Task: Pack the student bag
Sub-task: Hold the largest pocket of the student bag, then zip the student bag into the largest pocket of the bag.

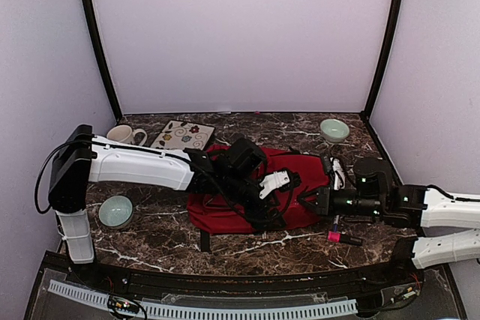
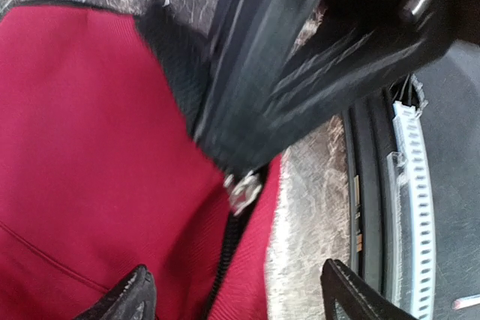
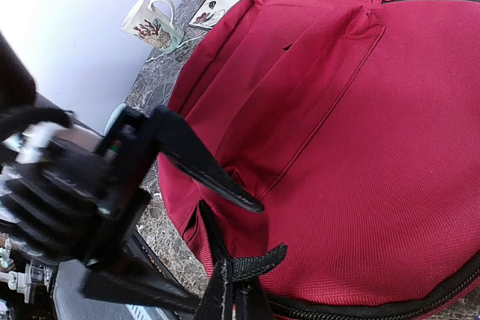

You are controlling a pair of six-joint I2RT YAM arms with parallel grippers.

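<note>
left arm [image 1: 139, 164] stretched rightward — left gripper [image 2: 240, 297] spread wide; right arm [image 1: 450, 207] reaching leftward — right gripper [image 3: 232, 290] pinched shut

The left arm [image 1: 142, 166] lies across the bag [image 1: 225, 215], with the left gripper [image 2: 240, 297] spread wide above the zip, blocking approach from the left. The right gripper [image 1: 321, 198] pinches a strap [image 3: 259, 262] at the bag's right edge. A mug [image 1: 124, 135], tile [image 1: 182, 135] and bowl [image 1: 116, 211] crowd the left side. A second bowl [image 1: 334, 130] sits back right. Bare table [image 1: 262, 121] runs behind the bag and along its front.
</note>
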